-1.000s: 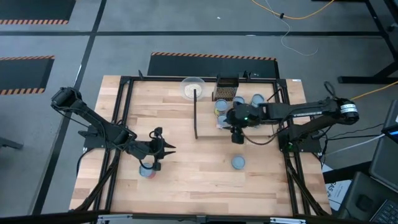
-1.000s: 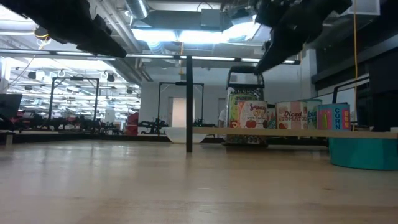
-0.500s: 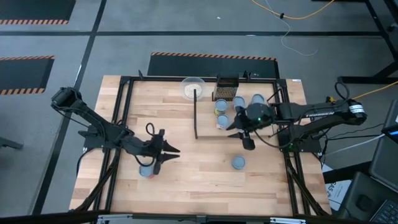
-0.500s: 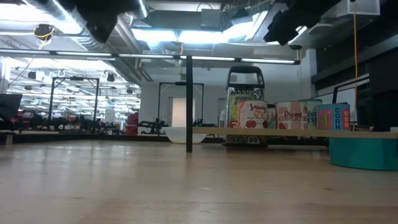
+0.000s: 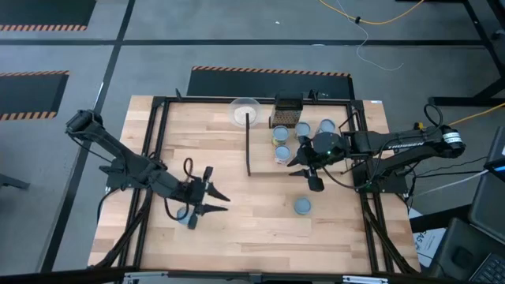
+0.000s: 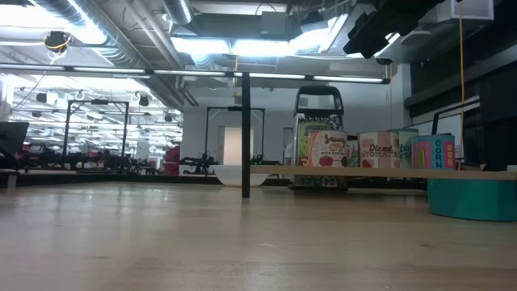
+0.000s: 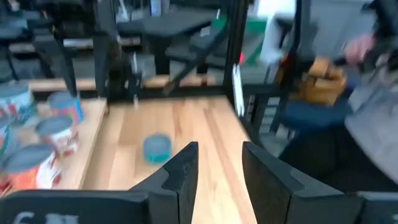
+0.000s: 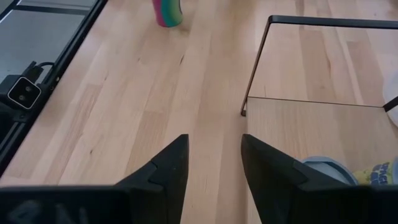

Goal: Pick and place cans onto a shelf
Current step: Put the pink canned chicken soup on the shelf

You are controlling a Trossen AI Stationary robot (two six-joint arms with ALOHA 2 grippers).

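Several cans stand on the shelf, a pale board with a black bar along its left edge. They show in a row in the low view. One teal can stands on the table near the shelf and shows in the left wrist view. Another can stands at the near left, under my left arm. My left gripper is open and empty beside that can, pointing toward the table's right. My right gripper is open and empty above the shelf's near edge.
A whitish bowl and a dark grater stand at the far edge by the shelf. Bare tabletop lies between the two grippers. A person shows beyond the table in the left wrist view.
My right gripper has gone from over the shelf's cans toward the table's right and near edges, then kept still. My left gripper has shifted a little toward the near edge, and its arm has left the top of the low view.
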